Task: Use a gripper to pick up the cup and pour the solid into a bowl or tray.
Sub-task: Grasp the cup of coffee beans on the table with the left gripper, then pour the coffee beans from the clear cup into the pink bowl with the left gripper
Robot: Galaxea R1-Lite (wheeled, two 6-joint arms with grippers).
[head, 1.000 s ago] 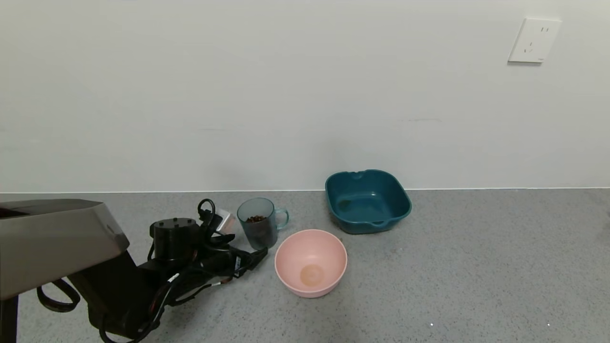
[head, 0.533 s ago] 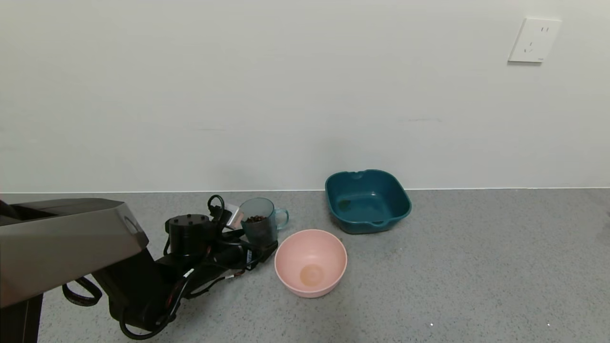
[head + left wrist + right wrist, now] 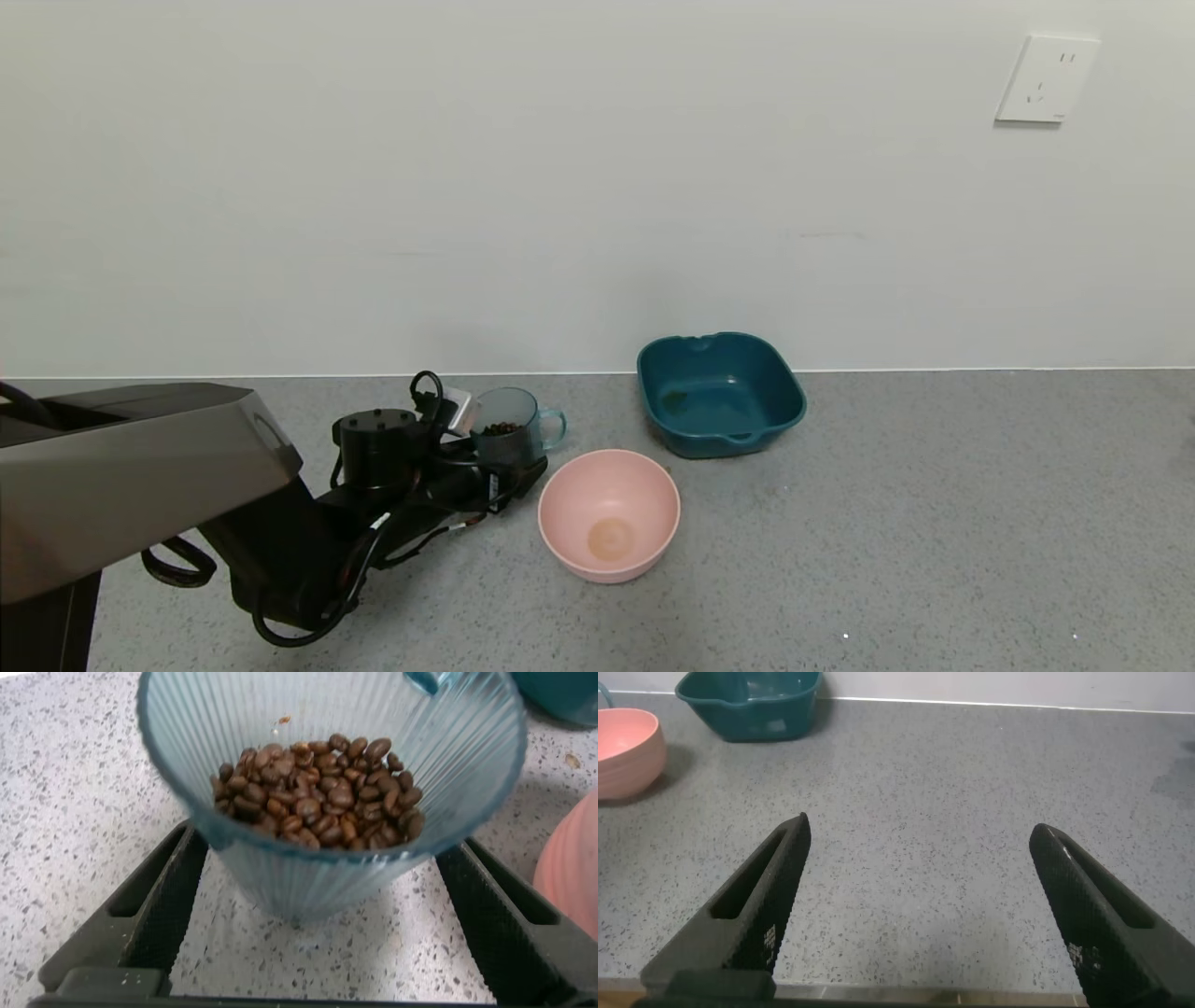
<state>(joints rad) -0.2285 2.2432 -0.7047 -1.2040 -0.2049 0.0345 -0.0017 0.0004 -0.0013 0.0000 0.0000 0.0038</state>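
Left gripper (image 3: 318, 943) spread around the bean-filled (image 3: 313, 798) cup (image 3: 509, 439); pink bowl (image 3: 609, 513) holds nothing.

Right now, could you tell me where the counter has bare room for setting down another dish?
Bare grey speckled counter stretches right of the pale pink round bowl and dark teal square basin; the front strip below the bowl is free too. It is crowded at left, where the left claw straddles the ribbed blue-green cup of brown beans.

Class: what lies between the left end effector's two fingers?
The translucent blue-green ribbed cup of brown beans stands between the left end effector fingers, in the left wrist view.
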